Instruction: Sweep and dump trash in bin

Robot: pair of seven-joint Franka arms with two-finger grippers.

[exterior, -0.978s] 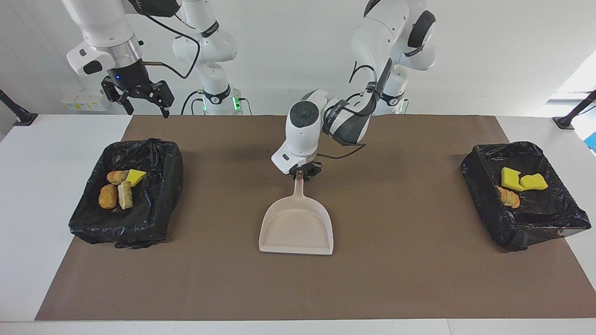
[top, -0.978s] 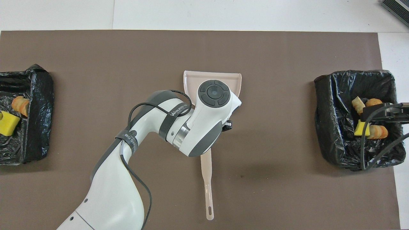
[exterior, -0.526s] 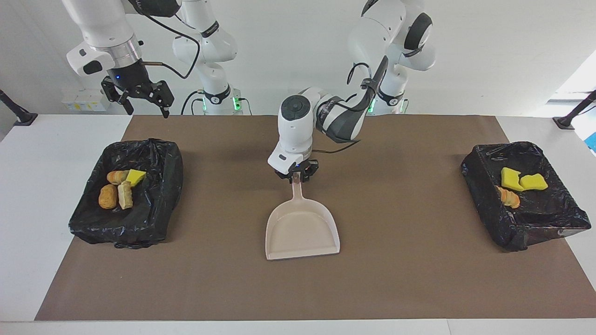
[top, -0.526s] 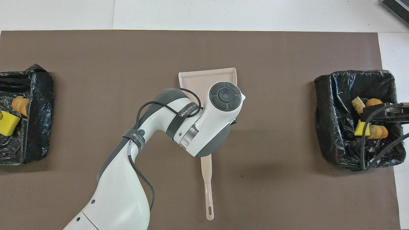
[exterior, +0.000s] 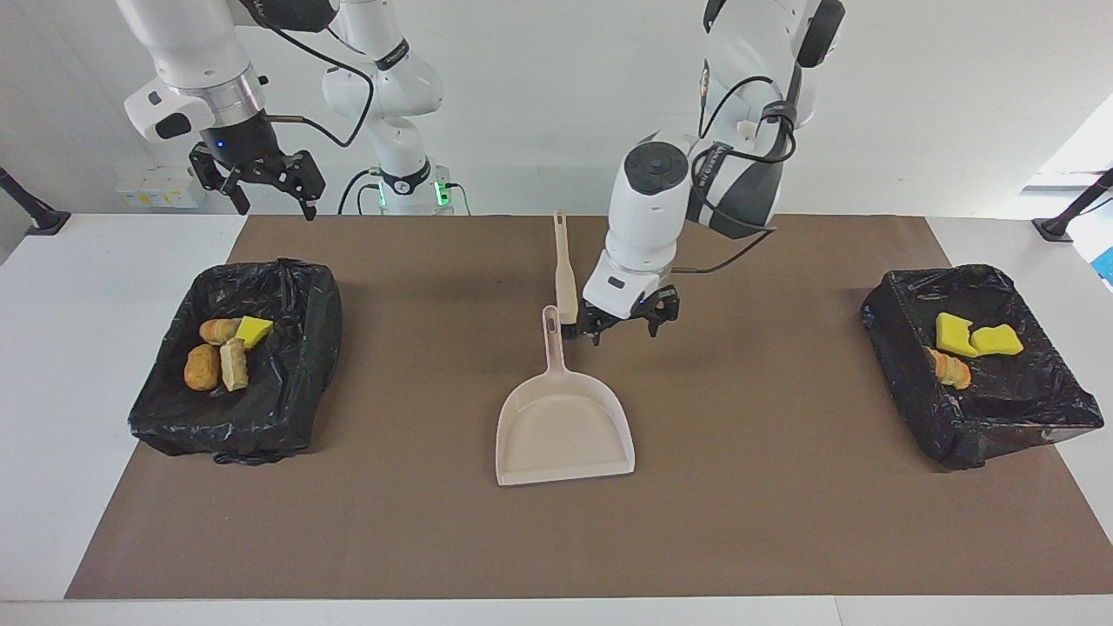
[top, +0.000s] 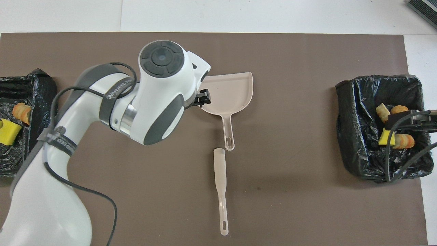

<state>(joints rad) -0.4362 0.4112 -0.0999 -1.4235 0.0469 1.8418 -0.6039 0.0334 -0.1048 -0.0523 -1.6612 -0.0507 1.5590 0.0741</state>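
Taking the beige plastic dustpan [exterior: 563,426] on the brown mat [exterior: 765,522] as your landmark, locate the left gripper [exterior: 628,327] above the mat just beside the dustpan's handle, toward the left arm's end of the table. You will see its fingers spread apart with nothing between them. The beige black-bristled brush [exterior: 564,276] lies flat on the mat, nearer to the robots than the dustpan, its head close to the handle tip.

Locate the trash in two places, both well apart from the left gripper. Three pieces, two yellow sponge chunks [exterior: 972,336] and one orange-brown bread-like lump [exterior: 951,369], lie in the black bag-lined bin [exterior: 978,417] toward the left arm's end, well apart from the dustpan. Four pieces, one yellow sponge chunk [exterior: 253,330] and three orange-brown lumps [exterior: 214,356], lie in the second black bag-lined bin [exterior: 296,382] toward the right arm's end.

Find the right gripper [exterior: 263,187] raised over that second bin, its fingers spread and holding nothing. That arm waits.
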